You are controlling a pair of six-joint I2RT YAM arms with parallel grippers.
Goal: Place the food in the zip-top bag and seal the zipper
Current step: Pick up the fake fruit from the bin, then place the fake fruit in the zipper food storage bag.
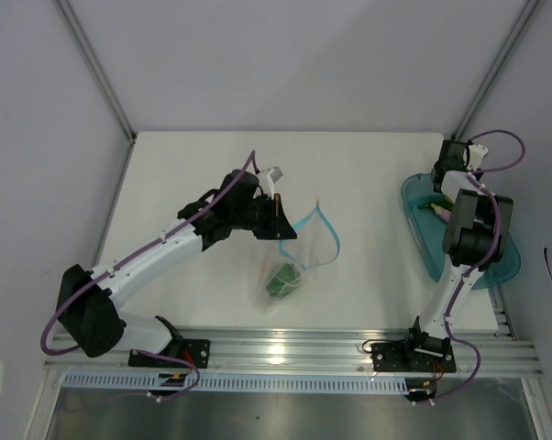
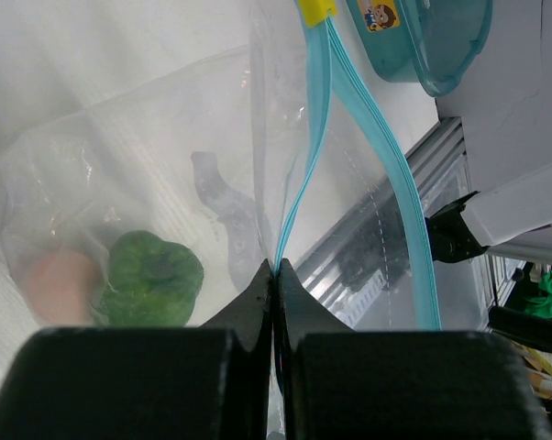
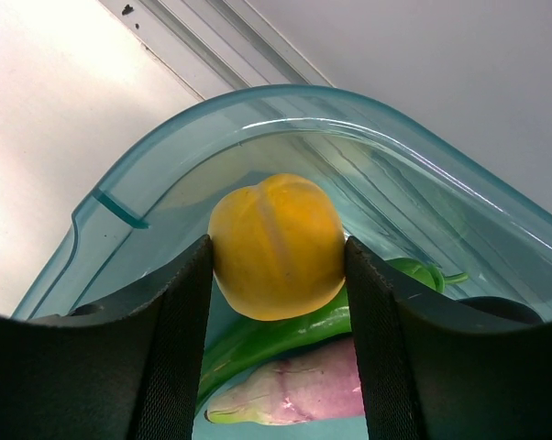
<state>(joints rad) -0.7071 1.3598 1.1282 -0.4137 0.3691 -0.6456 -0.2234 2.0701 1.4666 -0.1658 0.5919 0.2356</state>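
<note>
Green toy bell pepper [image 2: 152, 280] and pale beige-pink egg [image 2: 60, 284] are already bagged, the crinkly clear zip-top bag [image 2: 120, 156] being pinched at its unsealed blue-teal zipper [image 2: 386, 156] by the left hand [image 2: 274, 275], while the yellow toy pepper [image 3: 276, 243] is clamped by the right hand [image 3: 276, 266] at the translucent teal tray [image 3: 212, 119], the purple eggplant [image 3: 294, 390] left inside.

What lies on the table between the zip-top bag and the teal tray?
Nothing: bare white table separates zip-top bag and teal tray, top external view.
</note>
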